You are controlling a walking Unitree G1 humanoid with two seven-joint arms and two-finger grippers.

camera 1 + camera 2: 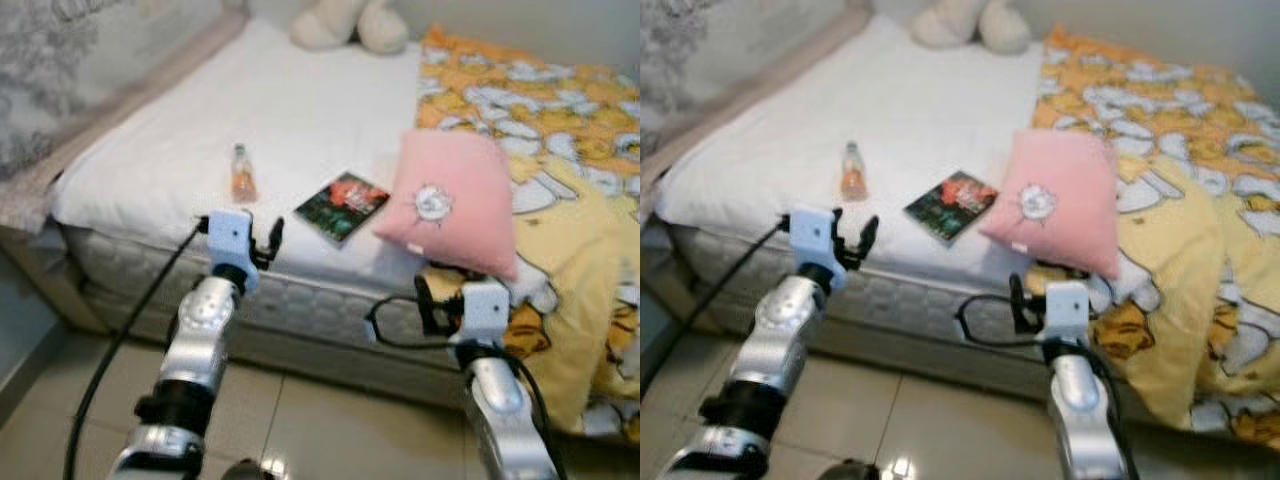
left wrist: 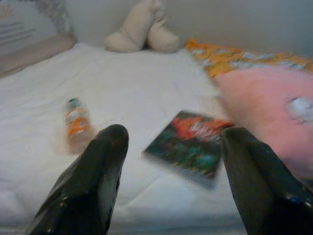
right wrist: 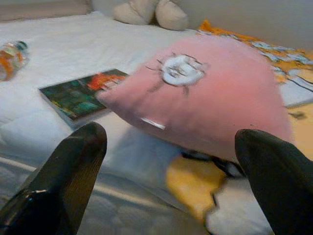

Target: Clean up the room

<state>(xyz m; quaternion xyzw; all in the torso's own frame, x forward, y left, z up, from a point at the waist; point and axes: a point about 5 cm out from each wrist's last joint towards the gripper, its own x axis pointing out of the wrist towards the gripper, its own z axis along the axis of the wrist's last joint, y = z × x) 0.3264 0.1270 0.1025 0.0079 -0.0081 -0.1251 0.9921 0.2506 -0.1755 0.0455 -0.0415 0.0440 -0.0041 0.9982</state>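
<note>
A small bottle with an orange label [image 1: 241, 175] lies on the white bed sheet [image 1: 300, 110] near the front edge. A dark, colourful book [image 1: 342, 206] lies flat to its right. A pink pillow [image 1: 452, 205] leans beside the book, partly on a yellow-orange blanket [image 1: 560, 120]. My left gripper [image 1: 268, 242] is open at the mattress edge, just short of the bottle and book, holding nothing. My right gripper [image 1: 432, 300] is open below the pillow's front corner. In the left wrist view the bottle [image 2: 77, 125] and book [image 2: 190, 142] lie beyond the open fingers [image 2: 105, 161].
A cream plush toy [image 1: 350, 25] sits at the head of the bed by the wall. A padded bed frame [image 1: 90, 110] runs along the left side. The blanket hangs over the bed's front right edge. Tiled floor [image 1: 300, 420] lies below my arms.
</note>
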